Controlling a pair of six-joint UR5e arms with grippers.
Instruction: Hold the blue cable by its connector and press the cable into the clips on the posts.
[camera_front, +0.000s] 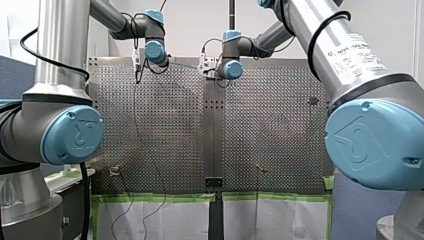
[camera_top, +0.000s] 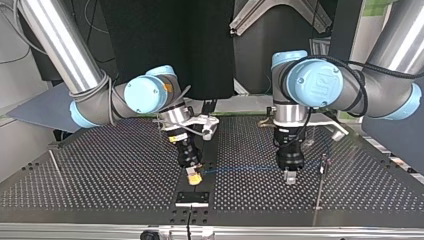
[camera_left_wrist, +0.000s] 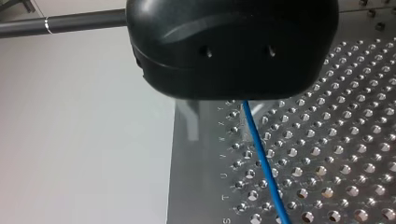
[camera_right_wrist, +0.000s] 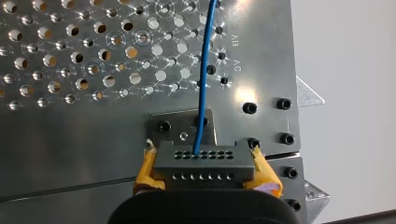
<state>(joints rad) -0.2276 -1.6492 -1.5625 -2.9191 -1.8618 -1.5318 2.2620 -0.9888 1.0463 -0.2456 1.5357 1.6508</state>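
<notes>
Top view, left: my right gripper (camera_top: 194, 177), yellow pads clamped on the grey connector (camera_right_wrist: 201, 163). Blue cable (camera_top: 240, 169) runs straight over the perforated table (camera_top: 100, 170) to my left gripper (camera_top: 290, 176) — grip can't be told. Thin post (camera_top: 323, 165) stands just beside it.

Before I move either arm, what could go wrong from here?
1. The blue cable leaves the connector through one hole. With my right hand clamped on it, a hard pull could strain that joint.
2. The cable runs nearly straight to my left hand, so there seems little slack. Spreading the arms may tug it.
3. A thin post stands close beside my left hand and could get knocked.
</notes>
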